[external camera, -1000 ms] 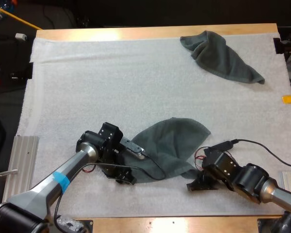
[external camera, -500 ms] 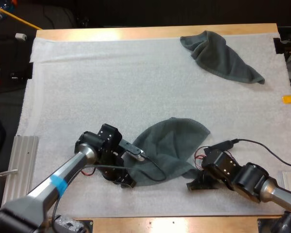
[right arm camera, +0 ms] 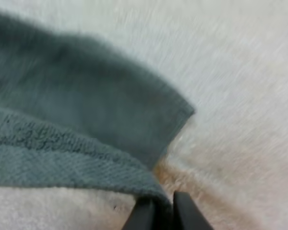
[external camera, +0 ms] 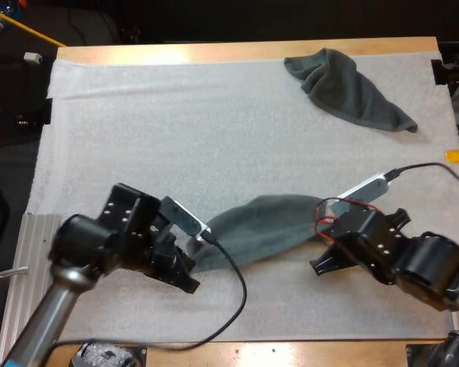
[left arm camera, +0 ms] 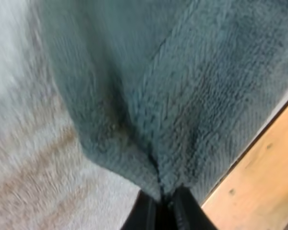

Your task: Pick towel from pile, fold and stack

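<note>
Your left jaws and right jaws each clamp one end of a dark grey-green towel (external camera: 268, 222), stretched between them over the near middle of the white mat (external camera: 214, 130). A second, crumpled towel (external camera: 344, 88) lies near the bench's (external camera: 237, 52) far right corner.

The left arm (external camera: 40, 327) has a silver-grey tube and bulky black wrist; the right arm (external camera: 430, 264) appears mostly black.
</note>
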You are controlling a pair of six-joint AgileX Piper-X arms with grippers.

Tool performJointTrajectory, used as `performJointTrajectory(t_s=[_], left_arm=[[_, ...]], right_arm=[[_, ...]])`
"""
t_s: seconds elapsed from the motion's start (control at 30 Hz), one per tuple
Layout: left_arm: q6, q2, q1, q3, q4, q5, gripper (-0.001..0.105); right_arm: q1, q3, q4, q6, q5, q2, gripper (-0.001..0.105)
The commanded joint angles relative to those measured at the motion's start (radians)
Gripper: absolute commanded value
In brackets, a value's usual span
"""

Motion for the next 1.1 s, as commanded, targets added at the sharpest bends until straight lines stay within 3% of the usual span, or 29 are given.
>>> performJointTrajectory(t_s=[0.0, 0.2, 0.4, 0.6, 0.77, 0.93, 1.07], left_arm=[[-0.018, -0.020, -0.004, -0.049, 0.050, -0.001, 0.000], [-0.037, -0.055, -0.006, -0.184, 0.143, -0.001, 0.000], [-0.071, -0.097, -0.006, -0.232, 0.172, -0.005, 0.000], [-0.087, -0.148, -0.006, -0.232, 0.184, 0.005, 0.000], [-0.059, -0.131, -0.006, -0.221, 0.179, 0.005, 0.000], [-0.018, -0.028, -0.006, -0.166, 0.127, -0.019, 0.000], [0.005, 0.111, 0.022, -0.126, 0.032, -0.066, 0.000]], right_arm=[[0.005, -0.038, 0.050, -0.012, 0.017, -0.014, 0.000], [0.064, -0.151, 0.130, -0.009, 0.017, -0.036, 0.000], [0.183, -0.237, 0.254, 0.078, 0.023, -0.036, 0.000], [0.294, -0.319, 0.325, 0.158, 0.028, -0.038, 0.000], [0.306, -0.317, 0.310, 0.178, 0.028, -0.022, 0.000], [0.255, -0.256, 0.213, 0.118, 0.023, 0.075, 0.000], [0.118, -0.212, 0.121, 0.085, 0.017, 0.199, 0.000]])
